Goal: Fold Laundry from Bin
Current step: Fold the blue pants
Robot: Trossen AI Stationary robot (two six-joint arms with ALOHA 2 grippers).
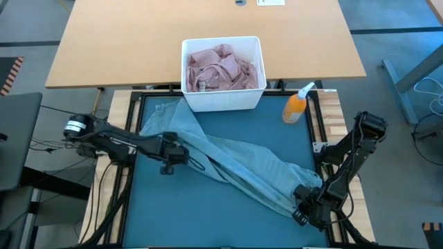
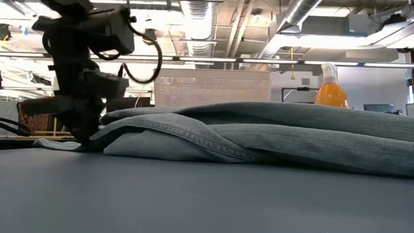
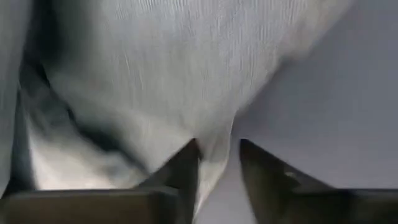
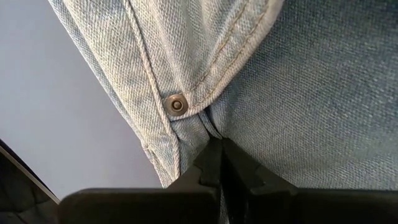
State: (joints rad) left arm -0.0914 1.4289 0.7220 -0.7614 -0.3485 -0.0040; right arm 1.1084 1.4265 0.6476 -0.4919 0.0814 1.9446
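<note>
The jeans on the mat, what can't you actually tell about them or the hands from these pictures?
- High view: the left hand covers the jeans edge it is at; the grip is not visible.
- Left wrist view: the denim is blurred, with cloth between the fingers.
- Low view: the right hand is out of frame.
- Bin: pink laundry is bunched; pieces cannot be counted.

Even overhead light washes the worktop [image 1: 208,221] from above, with no hard shadows and only a soft dark edge under the jeans [image 1: 235,162]. At table height the ceiling light strips [image 2: 200,13] glare bright while the mat up close goes soft and the jeans' seam sits fairly sharp. The left wrist view is badly blurred and smeared, dark in the folds, whereas the right wrist view is crisp, weave and rivet [image 4: 177,104] clear.
</note>
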